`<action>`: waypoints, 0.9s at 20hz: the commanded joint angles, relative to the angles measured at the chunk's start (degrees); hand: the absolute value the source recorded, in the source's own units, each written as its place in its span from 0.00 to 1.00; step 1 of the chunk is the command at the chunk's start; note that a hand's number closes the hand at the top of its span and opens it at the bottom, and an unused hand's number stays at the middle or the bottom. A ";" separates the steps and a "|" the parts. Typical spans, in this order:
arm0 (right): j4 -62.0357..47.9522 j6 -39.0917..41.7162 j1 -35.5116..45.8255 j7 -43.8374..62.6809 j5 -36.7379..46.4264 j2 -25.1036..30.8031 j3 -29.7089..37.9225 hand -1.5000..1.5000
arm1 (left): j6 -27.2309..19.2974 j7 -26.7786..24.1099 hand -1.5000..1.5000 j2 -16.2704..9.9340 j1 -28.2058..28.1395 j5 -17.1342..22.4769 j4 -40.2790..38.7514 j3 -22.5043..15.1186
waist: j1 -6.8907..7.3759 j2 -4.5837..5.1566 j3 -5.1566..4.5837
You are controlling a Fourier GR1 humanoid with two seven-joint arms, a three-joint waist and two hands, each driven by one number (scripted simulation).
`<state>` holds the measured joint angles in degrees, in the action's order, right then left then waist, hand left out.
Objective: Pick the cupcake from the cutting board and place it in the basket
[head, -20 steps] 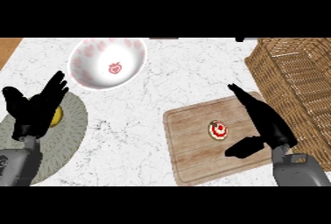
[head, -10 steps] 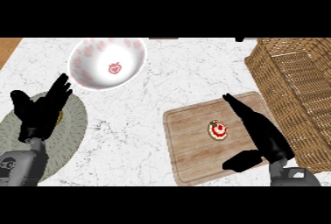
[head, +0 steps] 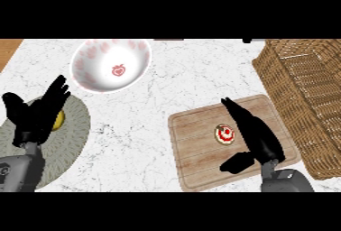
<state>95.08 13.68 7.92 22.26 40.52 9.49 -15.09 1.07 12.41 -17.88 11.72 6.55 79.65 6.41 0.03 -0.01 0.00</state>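
Observation:
A small cupcake (head: 225, 134) with white and red icing sits near the middle of the wooden cutting board (head: 200, 153). My right hand (head: 253, 133) hovers over the board just right of the cupcake, fingers straight and pointing away from me, thumb spread toward the board's near edge; it holds nothing. The wicker basket (head: 306, 90) stands at the right, its wall next to the board. My left hand (head: 40, 113) rests open at the far left, fingers up, over a grey plate (head: 73, 131).
A white bowl (head: 110, 65) with red heart marks stands at the back left on the marble counter. A yellow object (head: 60, 119) lies on the grey plate, partly hidden by my left hand.
My right hand has shifted left across the board and now sits right beside the cupcake. My left hand has moved slightly left over the plate.

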 commanded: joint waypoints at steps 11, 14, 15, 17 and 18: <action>-10.04 -0.96 1.65 -7.50 9.02 -1.47 -2.27 1.00 | 2.71 0.14 0.50 1.29 1.22 -1.33 -1.03 1.81 | -0.06 0.00 0.00; -19.42 -8.72 17.03 15.76 10.17 -9.23 8.23 1.00 | 0.96 0.46 0.50 2.52 1.58 -2.15 0.01 -0.36 | 2.43 0.91 -0.02; -20.26 -12.47 16.68 19.76 10.84 -9.29 9.31 1.00 | 1.12 -0.24 0.50 2.86 1.45 -2.71 -0.30 -1.10 | 2.52 1.23 -0.03; -21.59 -15.99 19.06 26.36 12.95 -9.37 13.55 1.00 | 1.57 -0.20 0.50 2.03 2.21 -1.94 -0.10 -0.15 | 3.47 1.99 -0.19; -23.52 -18.49 20.61 30.13 13.79 -9.39 13.79 1.00 | 2.12 -0.27 0.50 2.28 2.20 -1.78 0.63 -0.73 | 4.84 1.80 -0.11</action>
<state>76.01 2.24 23.48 39.94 51.82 1.55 -6.32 2.50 12.21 -15.70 13.15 4.53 79.72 6.18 2.73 1.17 -0.09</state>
